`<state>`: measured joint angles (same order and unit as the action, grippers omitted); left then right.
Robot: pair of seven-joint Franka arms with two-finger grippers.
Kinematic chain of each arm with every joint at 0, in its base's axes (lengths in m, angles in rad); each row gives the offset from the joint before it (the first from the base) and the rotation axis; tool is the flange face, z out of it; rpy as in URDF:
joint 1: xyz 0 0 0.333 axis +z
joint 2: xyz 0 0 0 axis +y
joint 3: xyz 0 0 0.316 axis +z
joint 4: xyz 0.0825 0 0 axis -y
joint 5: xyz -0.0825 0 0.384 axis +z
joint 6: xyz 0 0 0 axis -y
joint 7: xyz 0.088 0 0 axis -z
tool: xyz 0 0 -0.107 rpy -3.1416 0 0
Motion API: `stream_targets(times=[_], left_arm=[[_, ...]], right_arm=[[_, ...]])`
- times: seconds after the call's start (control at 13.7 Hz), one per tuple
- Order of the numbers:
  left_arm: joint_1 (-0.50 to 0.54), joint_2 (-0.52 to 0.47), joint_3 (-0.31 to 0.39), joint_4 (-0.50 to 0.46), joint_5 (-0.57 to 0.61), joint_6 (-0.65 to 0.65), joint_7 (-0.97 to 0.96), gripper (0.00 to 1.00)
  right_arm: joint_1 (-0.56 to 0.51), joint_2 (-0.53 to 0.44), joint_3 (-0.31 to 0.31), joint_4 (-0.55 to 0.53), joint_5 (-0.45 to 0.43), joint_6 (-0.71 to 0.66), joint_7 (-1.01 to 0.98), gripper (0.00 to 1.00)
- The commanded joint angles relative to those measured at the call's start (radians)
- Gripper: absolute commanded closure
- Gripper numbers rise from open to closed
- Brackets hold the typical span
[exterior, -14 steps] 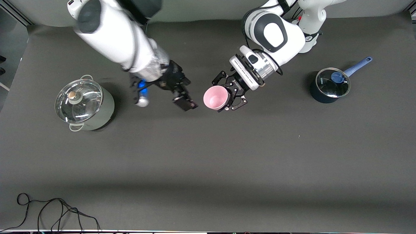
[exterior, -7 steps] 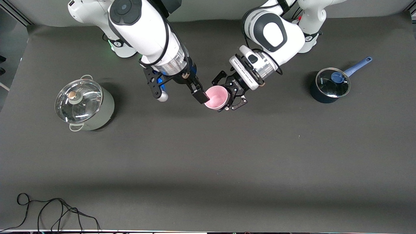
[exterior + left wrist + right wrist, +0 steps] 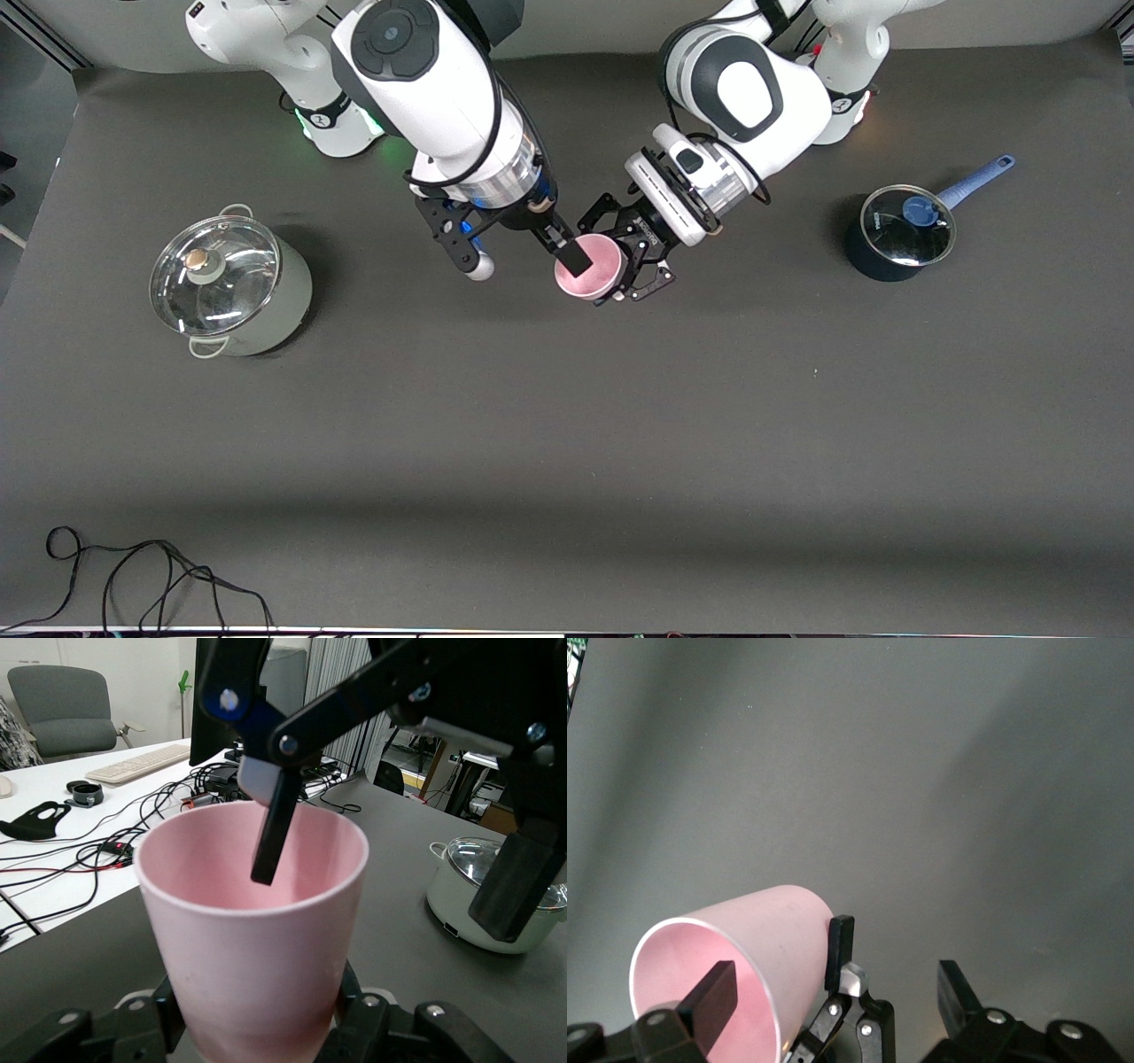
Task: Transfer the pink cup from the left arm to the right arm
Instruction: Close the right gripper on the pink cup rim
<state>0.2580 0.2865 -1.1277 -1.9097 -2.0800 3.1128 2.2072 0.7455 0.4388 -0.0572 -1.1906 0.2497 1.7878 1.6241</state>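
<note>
Above the matte dark-grey table (image 3: 567, 425) we see the left gripper (image 3: 631, 261) clamping the smooth, tapered pink plastic cup (image 3: 592, 268), the right gripper (image 3: 523, 252) spread across its rim.

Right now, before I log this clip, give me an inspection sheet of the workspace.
Surface: dark table, matte.
Job's things: pink cup held in the air over the table's middle, its mouth toward the right arm.
Clutter: lidded grey-green pot at the right arm's end; lidded blue saucepan at the left arm's end.
Grippers: left gripper shut on the cup's base; right gripper open, one finger inside the cup, one outside its wall.
Cables: black cable at the table edge nearest the front camera.
Surroundings: office chair, desk with keyboard.
</note>
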Motion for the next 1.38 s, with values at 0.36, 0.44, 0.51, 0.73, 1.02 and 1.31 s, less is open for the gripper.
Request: stream_targets(times=[0.36, 0.44, 0.51, 0.73, 1.02, 1.31], left_arm=[[-0.019, 0.000, 0.011, 0.018, -0.022, 0.018, 0.002, 0.62], [-0.019, 0.000, 0.011, 0.018, -0.022, 0.018, 0.002, 0.62], [-0.019, 0.000, 0.011, 0.018, -0.022, 0.018, 0.002, 0.62], [-0.019, 0.000, 0.012, 0.018, -0.022, 0.018, 0.002, 0.61], [-0.017, 0.002, 0.012, 0.021, -0.022, 0.017, 0.002, 0.37], [-0.017, 0.008, 0.014, 0.023, -0.020, 0.017, 0.002, 0.00]], right_arm=[[0.005, 0.021, -0.003, 0.036, -0.010, -0.004, -0.024, 1.00], [0.005, 0.021, -0.003, 0.036, -0.010, -0.004, -0.026, 1.00], [0.005, 0.021, -0.003, 0.036, -0.010, -0.004, -0.024, 1.00], [0.005, 0.021, -0.003, 0.036, -0.012, -0.004, -0.024, 1.00], [0.000, 0.021, -0.003, 0.036, -0.010, -0.004, -0.024, 1.00], [-0.005, 0.018, -0.004, 0.036, -0.010, -0.004, -0.039, 1.00]])
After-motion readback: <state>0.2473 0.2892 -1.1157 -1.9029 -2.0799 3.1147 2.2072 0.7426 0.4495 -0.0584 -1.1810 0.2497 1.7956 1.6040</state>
